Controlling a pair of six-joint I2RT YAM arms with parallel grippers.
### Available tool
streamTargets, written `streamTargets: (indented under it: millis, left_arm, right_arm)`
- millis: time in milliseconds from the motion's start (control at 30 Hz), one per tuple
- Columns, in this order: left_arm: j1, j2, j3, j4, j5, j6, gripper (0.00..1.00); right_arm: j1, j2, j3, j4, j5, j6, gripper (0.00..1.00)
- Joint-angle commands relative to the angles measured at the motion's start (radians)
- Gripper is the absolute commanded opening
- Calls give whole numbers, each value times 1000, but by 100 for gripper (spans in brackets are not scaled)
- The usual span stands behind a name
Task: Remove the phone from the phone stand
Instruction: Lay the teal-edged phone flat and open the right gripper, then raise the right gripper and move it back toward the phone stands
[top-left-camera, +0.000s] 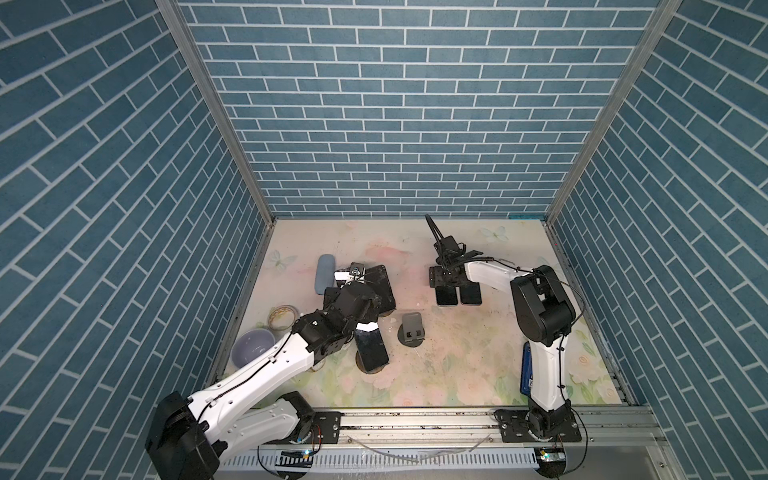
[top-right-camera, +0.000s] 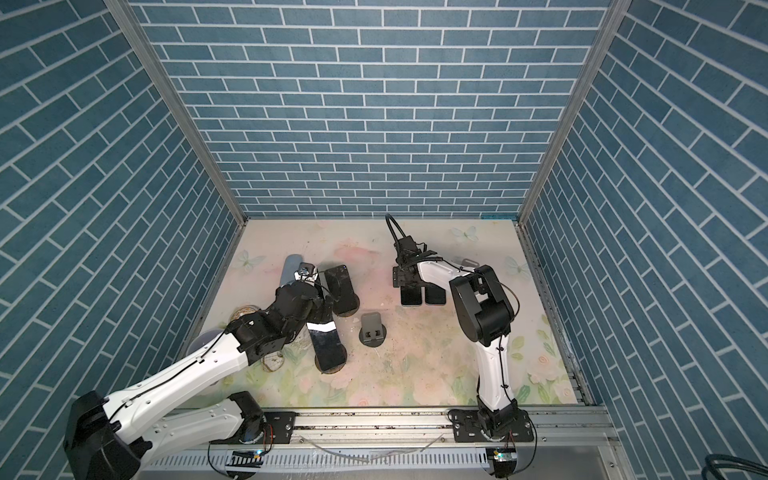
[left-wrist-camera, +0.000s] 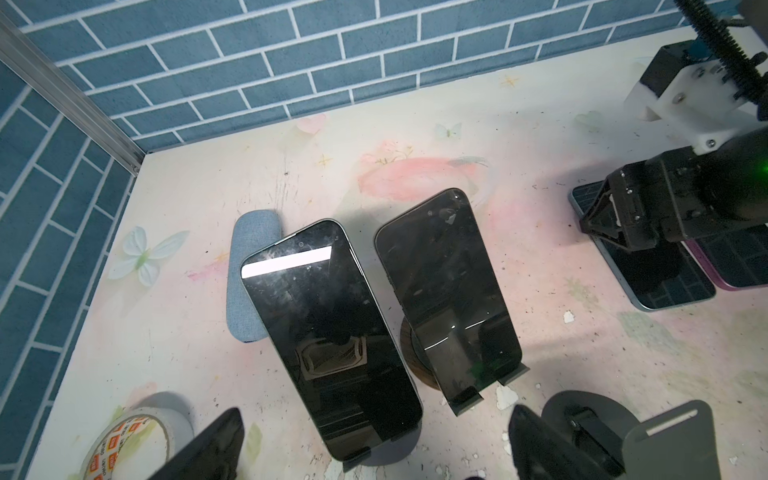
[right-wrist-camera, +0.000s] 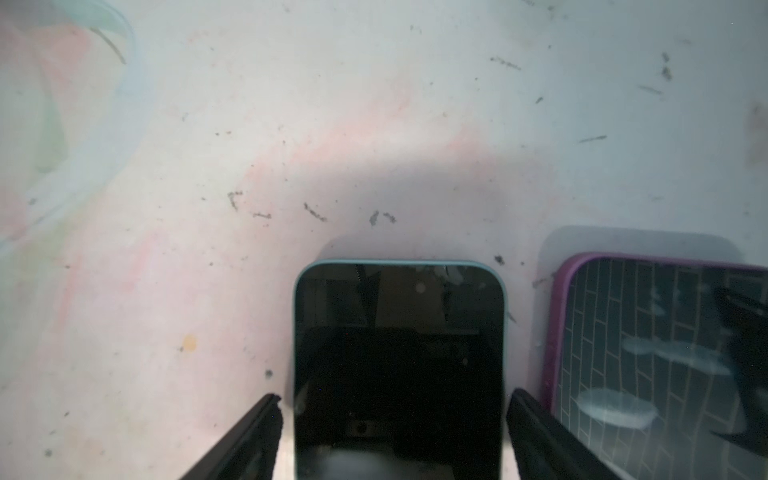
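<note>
Near phone (left-wrist-camera: 332, 332), bright glare strip across the glass: propped on its phone stand (left-wrist-camera: 390, 455), left part of the table (left-wrist-camera: 415, 137). Leans back, long axis running straight away from the left gripper (left-wrist-camera: 374, 415), bottom edge closest to it. Sits off-centre between those jaws, which are spread wide and touching nothing. Just beside it, second phone (left-wrist-camera: 449, 291) on a second stand (left-wrist-camera: 415, 357), same lean. Farther out, empty stand (top-left-camera: 412, 328) mid-table. Well apart, right gripper (right-wrist-camera: 394, 397) low over a teal-edged phone (right-wrist-camera: 399, 353) lying flat, jaws parted either side, no clamp apparent; purple-cased phone (right-wrist-camera: 665, 353) flat alongside. Left arm plainly the nearer one. Likely next: pinch across the short width, then lift up along the lean.
</note>
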Motion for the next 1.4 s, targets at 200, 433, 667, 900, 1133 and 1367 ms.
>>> streamTargets:
  millis: [200, 433, 667, 900, 1133, 1367]
  left_arm:
    - [2, 25, 57, -17, 22, 16, 100]
    - [1, 35, 74, -23, 32, 3, 100]
    - [-4, 40, 96, -45, 39, -24, 100]
    - [-57, 75, 160, -97, 5, -127, 100]
    - [-127, 173, 256, -163, -34, -141, 100]
    - [-151, 180, 274, -157, -50, -129, 100]
  right_arm:
    - [-3, -153, -69, -29, 6, -18, 86]
    - [-3, -206, -120, -23, -8, -2, 86]
    - [-1, -267, -188, 12, -16, 29, 86]
    - [-2, -289, -221, 3, 31, 40, 87]
    - [-1, -338, -273, 37, -9, 46, 86]
    - [52, -471, -381, 85, -78, 90, 88]
